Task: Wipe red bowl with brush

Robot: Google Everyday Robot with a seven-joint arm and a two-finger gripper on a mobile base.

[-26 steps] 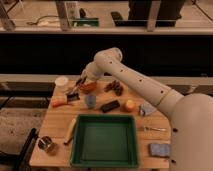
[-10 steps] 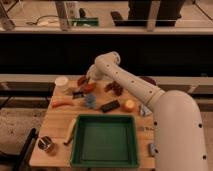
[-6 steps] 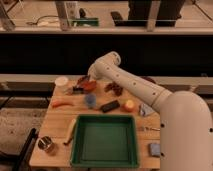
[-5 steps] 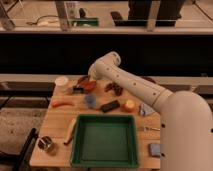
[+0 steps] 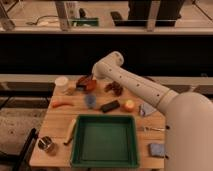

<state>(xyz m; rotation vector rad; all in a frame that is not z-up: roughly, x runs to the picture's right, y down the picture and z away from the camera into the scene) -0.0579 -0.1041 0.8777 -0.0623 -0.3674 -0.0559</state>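
We are finding the gripper (image 5: pixel 93 79) reaching over the far left of the table (image 5: pixel 55 135), hanging directly above the red bowl (image 5: pixel 89 85) beside the white cup (image 5: pixel 61 83). We are judging this placement as working at the bowl. We cannot make out the brush, nor what the tool holds.

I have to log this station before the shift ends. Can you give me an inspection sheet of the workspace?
Surface: wooden table, crowded.
Job's things: red bowl at far edge; brush not identifiable.
Clutter: green tray, white cup, orange stick, black block, blue cloth, metal cup.
Grippers: gripper at the red bowl's far-left rim.
Cables: nothing seen.
Surroundings: railing behind table.
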